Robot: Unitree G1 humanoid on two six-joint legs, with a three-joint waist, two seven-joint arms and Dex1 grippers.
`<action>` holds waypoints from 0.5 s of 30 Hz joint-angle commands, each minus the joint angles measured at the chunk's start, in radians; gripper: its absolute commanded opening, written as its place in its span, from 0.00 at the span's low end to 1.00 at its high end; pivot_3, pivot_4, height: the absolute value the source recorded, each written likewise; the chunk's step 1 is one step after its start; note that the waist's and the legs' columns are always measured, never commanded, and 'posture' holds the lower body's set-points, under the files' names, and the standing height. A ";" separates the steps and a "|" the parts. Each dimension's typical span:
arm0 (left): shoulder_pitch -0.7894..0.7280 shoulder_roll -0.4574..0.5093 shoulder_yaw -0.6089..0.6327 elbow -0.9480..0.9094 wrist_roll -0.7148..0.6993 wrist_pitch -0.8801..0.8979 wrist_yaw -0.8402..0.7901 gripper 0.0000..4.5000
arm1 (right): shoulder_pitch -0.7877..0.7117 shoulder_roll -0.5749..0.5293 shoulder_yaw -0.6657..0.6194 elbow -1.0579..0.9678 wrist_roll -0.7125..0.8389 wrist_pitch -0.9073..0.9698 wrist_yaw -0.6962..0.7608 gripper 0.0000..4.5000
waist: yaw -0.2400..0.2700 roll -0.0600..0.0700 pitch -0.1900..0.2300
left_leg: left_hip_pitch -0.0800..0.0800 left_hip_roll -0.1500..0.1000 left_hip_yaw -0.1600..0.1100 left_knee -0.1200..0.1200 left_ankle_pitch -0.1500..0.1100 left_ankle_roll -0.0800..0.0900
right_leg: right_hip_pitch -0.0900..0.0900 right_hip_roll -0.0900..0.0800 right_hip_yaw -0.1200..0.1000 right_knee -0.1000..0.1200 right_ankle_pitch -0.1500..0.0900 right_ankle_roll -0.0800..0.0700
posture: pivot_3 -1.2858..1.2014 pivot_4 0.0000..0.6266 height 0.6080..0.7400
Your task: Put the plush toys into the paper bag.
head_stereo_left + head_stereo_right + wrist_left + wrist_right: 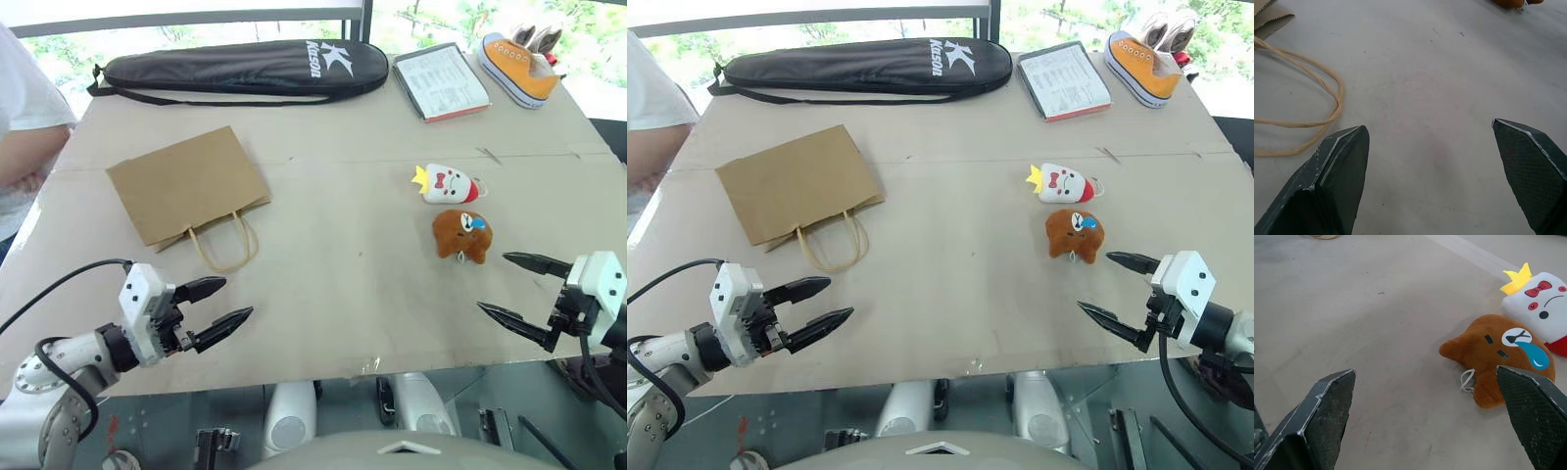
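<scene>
So, step in hand: you are at the start; nothing is picked up, and both plush toys lie on the counter outside the paper bag.
Left end effector: fingers spread wide, empty, hovering near the counter's front edge just short of the bag's loop handles.
Right end effector: fingers spread wide, empty, just beside the brown plush toy.
Toy positions: the white plush toy lies right behind the brown one, on your right side, well apart from the bag.
Bag: lies flat on your left, mouth and handles toward you; it looks closed.
Next move, as I judge it: bring your right end effector over the brown toy and close on it; the bag's mouth will need opening with your left.
Count: two plush toys, one paper bag, two handles, one black racket case, one booklet, one orange sneaker.
</scene>
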 commanded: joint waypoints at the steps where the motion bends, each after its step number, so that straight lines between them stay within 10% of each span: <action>1: -0.062 -0.009 0.017 0.055 0.020 -0.062 0.014 0.96 | -0.038 0.028 0.020 -0.031 -0.001 -0.024 -0.037 1.00 | 0.000 0.000 0.000 | 0.000 0.000 0.000 0.000 0.000 0.000 | 0.000 0.000 0.000 0.000 0.000 0.000 | 0.52 0.24 1.00; 15: -0.376 0.196 -0.016 0.766 0.547 -1.040 0.003 0.96 | -0.197 0.103 0.206 -0.040 -0.026 -0.031 -0.113 1.00 | 0.013 -0.001 -0.001 | -0.001 0.000 0.000 -0.002 0.000 0.000 | -0.001 -0.001 -0.001 -0.004 0.003 -0.004 | 0.52 0.24 1.00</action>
